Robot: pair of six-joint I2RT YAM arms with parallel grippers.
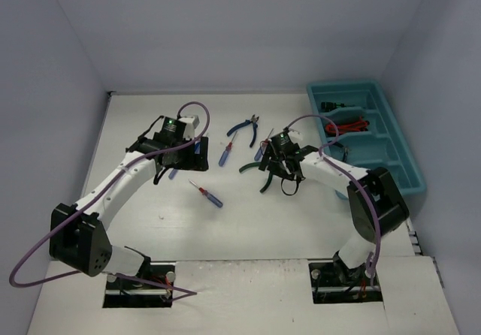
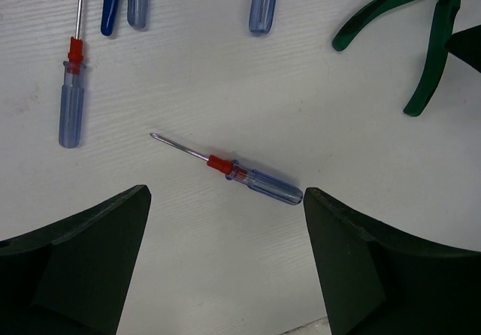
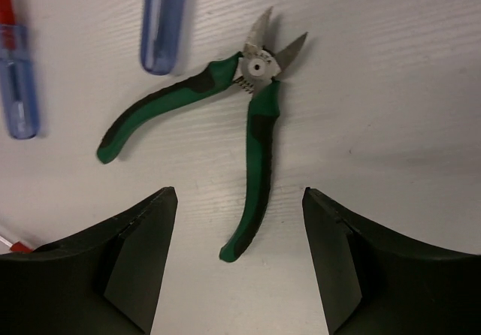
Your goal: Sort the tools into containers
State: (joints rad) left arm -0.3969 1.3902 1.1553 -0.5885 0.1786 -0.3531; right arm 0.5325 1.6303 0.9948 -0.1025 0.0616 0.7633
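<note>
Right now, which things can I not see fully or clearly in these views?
Top view: tools in the teal tray are too small to name.
Top view: the right gripper covers the green pliers' head.
Left wrist view: several blue handles are cut by the top edge.
Right wrist view: one blue handle, likewise cut.

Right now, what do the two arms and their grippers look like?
Both the left arm and right arm have white links with black joint housings. A purple cable loops along each. A green light glows on the left wrist. The left gripper and right gripper have broad, dark, wedge-shaped fingers.
</note>
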